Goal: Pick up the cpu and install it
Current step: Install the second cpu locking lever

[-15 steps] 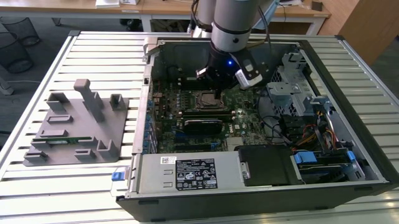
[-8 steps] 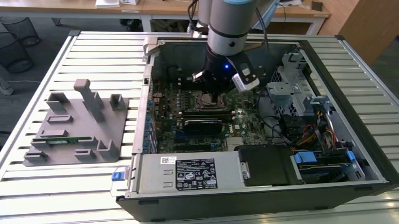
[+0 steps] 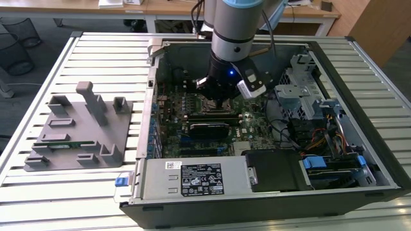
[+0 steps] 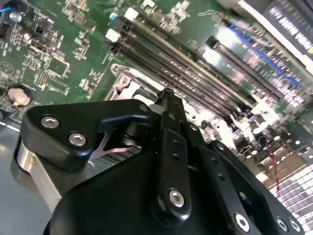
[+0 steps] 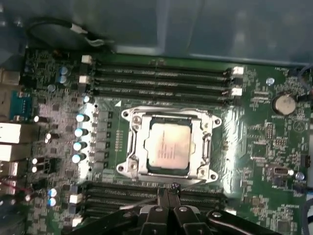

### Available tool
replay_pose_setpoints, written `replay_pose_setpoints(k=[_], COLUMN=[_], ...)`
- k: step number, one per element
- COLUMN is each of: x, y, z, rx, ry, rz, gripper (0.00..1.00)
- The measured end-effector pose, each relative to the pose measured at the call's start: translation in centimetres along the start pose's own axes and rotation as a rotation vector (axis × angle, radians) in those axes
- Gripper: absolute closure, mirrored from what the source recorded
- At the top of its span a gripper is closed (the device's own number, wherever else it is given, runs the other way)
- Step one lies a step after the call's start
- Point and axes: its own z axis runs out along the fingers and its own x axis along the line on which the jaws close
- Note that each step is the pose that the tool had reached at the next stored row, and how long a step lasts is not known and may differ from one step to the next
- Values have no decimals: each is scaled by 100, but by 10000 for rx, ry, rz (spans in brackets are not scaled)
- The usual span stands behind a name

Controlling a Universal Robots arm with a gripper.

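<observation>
Exterior view: the arm is reaching down into the open computer case point(image 3: 350, 120), which is lying on a slatted table point(image 3: 96, 43). The gripper point(image 3: 223, 102) is hanging just above the motherboard point(image 3: 253, 127), over the socket area. A grey fixture tray point(image 3: 77, 130) is resting on the table toward the exterior view's left, well apart from the case, with a narrow green memory stick point(image 3: 69, 144) lying in it.

Second wrist view: the gripper point(image 4: 167, 94) is showing its black linkage from close range. The fingers point(image 4: 168, 112) are meeting in a single narrow tip with nothing between them. The tip is pointing at the metal socket frame point(image 4: 124, 85), with rows of memory slots point(image 4: 195, 63) running beside it.

First wrist view: the cpu point(image 5: 169, 146) is sitting flat inside the socket frame point(image 5: 134, 147), its silver-grey top facing up and squared to the frame. The gripper point(image 5: 168, 192) is hovering at the frame's edge, just beside the cpu and apart from it, fingers pressed together and carrying nothing. Memory slots point(image 5: 161, 78) are lying along two opposite sides of the socket.
</observation>
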Motion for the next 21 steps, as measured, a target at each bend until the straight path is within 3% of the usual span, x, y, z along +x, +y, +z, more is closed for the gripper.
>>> replay_pose_setpoints(k=[6,14,17,21], x=[145,169,238,259], y=[-4,-11,-12,-22], z=[31,158,181,191], rx=[3,-6,-12,-60], ry=[3,23,23,22], rz=[-32,-54,-63,-71], gripper=[89,89,89,89])
